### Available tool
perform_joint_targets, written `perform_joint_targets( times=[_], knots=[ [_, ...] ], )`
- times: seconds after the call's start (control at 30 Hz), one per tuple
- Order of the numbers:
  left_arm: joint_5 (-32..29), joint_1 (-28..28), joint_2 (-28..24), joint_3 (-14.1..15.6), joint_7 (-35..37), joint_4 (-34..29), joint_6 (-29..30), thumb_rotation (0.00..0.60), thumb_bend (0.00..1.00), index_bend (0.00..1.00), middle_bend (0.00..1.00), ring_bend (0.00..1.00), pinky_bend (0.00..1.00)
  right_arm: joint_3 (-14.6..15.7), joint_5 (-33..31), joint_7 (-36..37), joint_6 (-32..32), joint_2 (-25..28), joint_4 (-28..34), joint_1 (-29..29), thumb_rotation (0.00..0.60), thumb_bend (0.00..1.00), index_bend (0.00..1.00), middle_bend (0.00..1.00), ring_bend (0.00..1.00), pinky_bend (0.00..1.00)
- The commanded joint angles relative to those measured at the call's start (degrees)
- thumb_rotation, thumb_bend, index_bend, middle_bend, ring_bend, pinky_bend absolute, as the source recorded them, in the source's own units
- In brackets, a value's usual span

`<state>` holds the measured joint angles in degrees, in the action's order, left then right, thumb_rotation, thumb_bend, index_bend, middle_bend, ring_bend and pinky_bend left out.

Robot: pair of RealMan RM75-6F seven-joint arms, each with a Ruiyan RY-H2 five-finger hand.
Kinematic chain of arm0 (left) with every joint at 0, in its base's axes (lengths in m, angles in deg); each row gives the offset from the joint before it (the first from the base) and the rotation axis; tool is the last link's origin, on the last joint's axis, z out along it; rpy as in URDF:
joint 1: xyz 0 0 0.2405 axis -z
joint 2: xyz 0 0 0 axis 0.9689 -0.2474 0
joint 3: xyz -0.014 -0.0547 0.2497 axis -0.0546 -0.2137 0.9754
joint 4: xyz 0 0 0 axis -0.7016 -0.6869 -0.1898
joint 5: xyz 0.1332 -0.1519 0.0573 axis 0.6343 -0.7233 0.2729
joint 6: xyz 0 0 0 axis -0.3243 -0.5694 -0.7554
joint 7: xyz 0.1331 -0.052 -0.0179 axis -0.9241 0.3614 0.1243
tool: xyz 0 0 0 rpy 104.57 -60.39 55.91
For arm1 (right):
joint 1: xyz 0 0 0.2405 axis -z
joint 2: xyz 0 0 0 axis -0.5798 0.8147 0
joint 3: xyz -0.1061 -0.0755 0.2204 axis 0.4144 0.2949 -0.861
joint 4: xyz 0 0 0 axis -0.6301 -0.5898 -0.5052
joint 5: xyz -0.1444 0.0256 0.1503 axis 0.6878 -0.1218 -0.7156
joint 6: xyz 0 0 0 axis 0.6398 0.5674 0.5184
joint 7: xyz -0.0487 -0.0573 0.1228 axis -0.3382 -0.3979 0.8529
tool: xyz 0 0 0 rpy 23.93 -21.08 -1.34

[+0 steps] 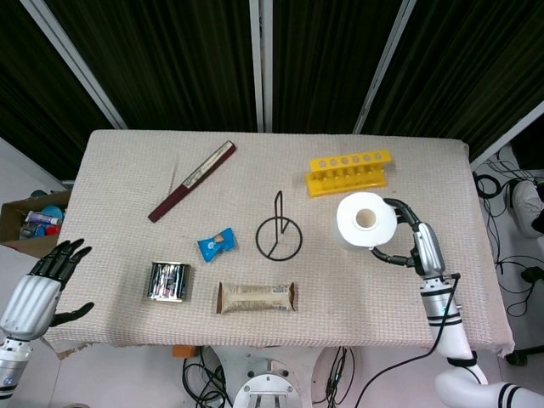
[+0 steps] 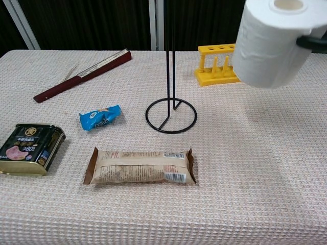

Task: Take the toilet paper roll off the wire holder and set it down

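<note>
The white toilet paper roll [image 1: 365,221] [image 2: 273,43] hangs in the air to the right of the black wire holder [image 1: 279,235] [image 2: 171,109], off its post. My right hand [image 1: 411,242] grips the roll from its right side; in the chest view only a dark fingertip [image 2: 312,42] shows at the frame's edge. The holder stands bare at the table's middle. My left hand [image 1: 47,280] hovers off the table's left front corner, fingers spread, holding nothing.
A yellow test tube rack [image 1: 348,172] stands behind the roll. A blue candy wrapper [image 1: 216,243], a tin can [image 1: 168,280], a snack bar [image 1: 257,297] and a dark red folding fan [image 1: 192,181] lie left of and in front of the holder.
</note>
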<state>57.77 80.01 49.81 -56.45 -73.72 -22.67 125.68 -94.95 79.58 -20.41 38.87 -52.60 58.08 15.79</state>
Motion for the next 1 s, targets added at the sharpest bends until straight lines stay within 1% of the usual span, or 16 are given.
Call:
perform_joint_targets(
  times=[0.03, 0.13, 0.2, 0.23, 0.27, 0.3, 0.37, 0.4, 0.5, 0.6, 0.63, 0.7, 0.73, 0.8, 0.87, 1.0],
  knots=[
    [-0.29, 0.04, 0.03, -0.01, -0.13, -0.06, -0.26, 0.600, 0.11, 0.11, 0.06, 0.06, 0.22, 2.53, -3.06, 1.94, -5.39, -4.48, -8.56, -0.24, 0.600, 0.24, 0.37, 0.38, 0.37, 0.41],
    [-0.24, 0.08, 0.05, -0.02, -0.19, -0.05, -0.26, 0.600, 0.11, 0.11, 0.06, 0.06, 0.22, 3.05, -2.99, 3.88, -7.64, -6.55, -12.45, -1.00, 0.600, 0.24, 0.36, 0.37, 0.36, 0.40],
    [-0.20, 0.09, 0.06, -0.01, -0.15, 0.01, -0.24, 0.600, 0.11, 0.11, 0.06, 0.06, 0.22, 3.55, -1.90, 5.49, -8.46, -6.88, -13.83, -1.45, 0.600, 0.22, 0.31, 0.34, 0.33, 0.39],
    [-0.24, 0.10, 0.05, -0.01, -0.11, 0.02, -0.28, 0.600, 0.11, 0.11, 0.06, 0.06, 0.22, 4.45, -0.60, 6.80, -9.51, -6.53, -14.25, -1.90, 0.600, 0.20, 0.25, 0.29, 0.29, 0.35],
    [-0.27, 0.11, 0.03, 0.00, -0.10, 0.02, -0.32, 0.600, 0.11, 0.11, 0.06, 0.06, 0.22, 5.26, 0.43, 7.72, -10.44, -5.94, -14.31, -2.26, 0.600, 0.17, 0.17, 0.22, 0.21, 0.29],
    [-0.28, 0.12, 0.02, 0.01, -0.10, 0.00, -0.33, 0.600, 0.11, 0.11, 0.06, 0.06, 0.22, 5.98, 1.30, 8.41, -11.18, -5.24, -14.19, -2.51, 0.600, 0.12, 0.06, 0.11, 0.10, 0.16],
    [-0.17, 0.10, 0.00, 0.04, -0.19, -0.06, -0.25, 0.600, 0.11, 0.11, 0.06, 0.06, 0.22, 5.84, 2.44, 8.42, -8.59, -4.93, -14.38, -1.83, 0.600, 0.04, 0.00, 0.01, 0.01, 0.03],
    [-0.10, 0.09, 0.00, 0.07, -0.22, -0.09, -0.20, 0.600, 0.11, 0.11, 0.06, 0.06, 0.22, 5.83, 3.15, 7.99, -6.77, -4.98, -14.63, -1.30, 0.600, 0.01, 0.00, 0.00, 0.00, 0.00],
    [-0.01, 0.06, 0.00, 0.13, -0.29, -0.16, -0.15, 0.600, 0.11, 0.11, 0.06, 0.06, 0.22, 7.03, 5.86, 7.12, -1.53, -3.40, -14.03, 0.91, 0.600, 0.00, 0.00, 0.00, 0.00, 0.00],
    [-0.02, 0.04, 0.01, 0.13, -0.43, -0.23, -0.12, 0.600, 0.11, 0.11, 0.06, 0.06, 0.22, 9.69, 9.36, 3.10, 4.72, 0.02, -13.36, 4.44, 0.600, 0.01, 0.00, 0.00, 0.00, 0.00],
    [-0.01, 0.00, 0.01, 0.12, -0.48, -0.27, -0.04, 0.600, 0.11, 0.11, 0.06, 0.06, 0.22, 11.02, 10.27, 0.29, 7.22, 1.49, -13.01, 6.40, 0.600, 0.01, 0.00, 0.00, 0.00, 0.00],
    [-0.08, -0.07, 0.01, 0.08, -0.56, -0.32, 0.09, 0.600, 0.11, 0.11, 0.06, 0.06, 0.22, 13.71, 10.00, -7.72, 8.82, 4.45, -11.63, 9.83, 0.600, 0.03, 0.00, 0.00, 0.00, 0.00],
    [-0.20, -0.10, 0.02, 0.04, -0.63, -0.33, 0.10, 0.600, 0.11, 0.11, 0.06, 0.06, 0.22, 15.62, 9.76, -13.98, 10.12, 6.54, -9.63, 12.36, 0.600, 0.03, 0.00, 0.00, 0.00, 0.00],
    [-0.39, -0.11, 0.06, -0.02, -0.72, -0.31, 0.02, 0.600, 0.11, 0.11, 0.06, 0.06, 0.22, 17.36, 9.26, -23.06, 13.90, 8.24, -7.55, 16.46, 0.600, 0.02, 0.00, 0.00, 0.00, 0.00],
    [-0.67, -0.03, 0.15, -0.08, -0.81, -0.27, -0.28, 0.600, 0.11, 0.11, 0.06, 0.06, 0.22, 17.65, 8.00, -29.67, 18.42, 8.49, -6.89, 20.47, 0.600, 0.02, 0.00, 0.00, 0.00, 0.00],
    [-0.44, 0.28, 0.36, 0.06, -1.06, -0.18, -0.88, 0.600, 0.11, 0.11, 0.06, 0.06, 0.22, 16.59, 6.38, -28.29, 22.12, 8.50, -8.53, 23.83, 0.600, 0.03, 0.00, 0.00, 0.00, 0.00]
  ],
)
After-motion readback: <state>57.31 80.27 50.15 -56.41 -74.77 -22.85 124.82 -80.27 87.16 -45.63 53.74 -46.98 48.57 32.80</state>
